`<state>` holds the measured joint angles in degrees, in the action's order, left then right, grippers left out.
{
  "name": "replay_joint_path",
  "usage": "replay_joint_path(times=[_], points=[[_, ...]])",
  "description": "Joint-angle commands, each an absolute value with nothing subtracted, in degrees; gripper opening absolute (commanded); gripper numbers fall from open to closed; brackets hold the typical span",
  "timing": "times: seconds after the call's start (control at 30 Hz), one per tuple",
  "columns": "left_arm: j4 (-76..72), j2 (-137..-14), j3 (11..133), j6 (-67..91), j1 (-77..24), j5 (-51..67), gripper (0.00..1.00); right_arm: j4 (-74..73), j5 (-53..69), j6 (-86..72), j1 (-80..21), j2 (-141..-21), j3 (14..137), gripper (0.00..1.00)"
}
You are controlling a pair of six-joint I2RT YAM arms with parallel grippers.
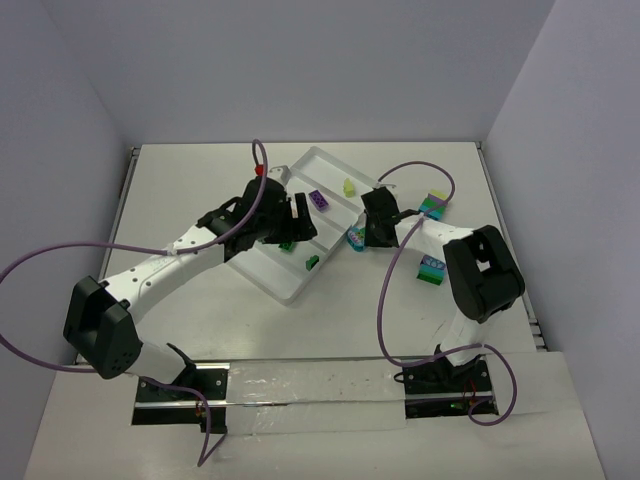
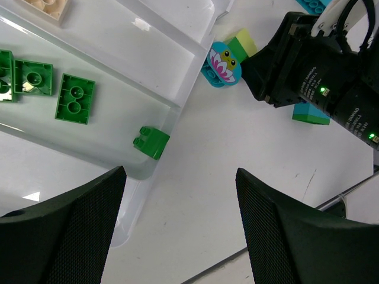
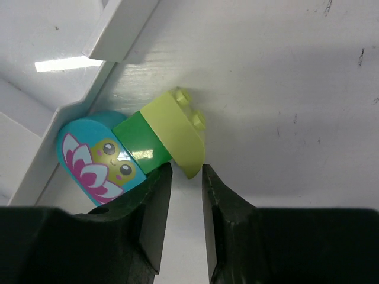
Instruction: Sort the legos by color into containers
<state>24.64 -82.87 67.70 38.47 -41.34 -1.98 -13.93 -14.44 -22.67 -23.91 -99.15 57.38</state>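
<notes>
The lego clump point(image 3: 136, 151), three colours stuck together, lies on the table point(image 3: 284, 89) against the tray point(image 3: 118, 26) wall, so my right gripper point(image 3: 185, 177) stands nearly closed at its yellow-green end, pinching or not I cannot tell, while my left gripper point(image 2: 180, 177) hangs spread, empty.

Two white robot arms, the left arm point(image 1: 150, 275) and right arm point(image 1: 435, 232), with bulky black joint housings point(image 1: 100, 335), stand on black bases point(image 1: 183, 372) at either end of a silver strip point(image 1: 310, 385). Purple cables point(image 1: 381, 300) loop off both. The left gripper point(image 2: 180, 177) has black, mesh-textured fingers point(image 2: 71, 236).
</notes>
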Motion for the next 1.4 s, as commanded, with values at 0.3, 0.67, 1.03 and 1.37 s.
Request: replay_joint_path(times=[0.3,0.67,1.03,1.37], points=[[25.1,-86.2,71.3,39.2,-44.7,-3.6,0.82,-10.4,-8.2,-22.9,-24.4,-90.2,54.5,0.65],[26.5,-83.8,70.3,38.9,-44.7,-6.5,0.82,-12.6,-10.3,-21.8,-27.6,-95.7,60.5,0.71],[26.0,-84.2,70.5,38.4,-44.7,-5.9,0.82,-17.6,-14.3,-19.3,-28.6,-100.2,64.6,1.0],[25.0,-83.9,70.2,38.2,-44.6,-5.5,0.82,-19.0,-16.1,-19.4,-28.7,-100.8,64.6,1.0]])
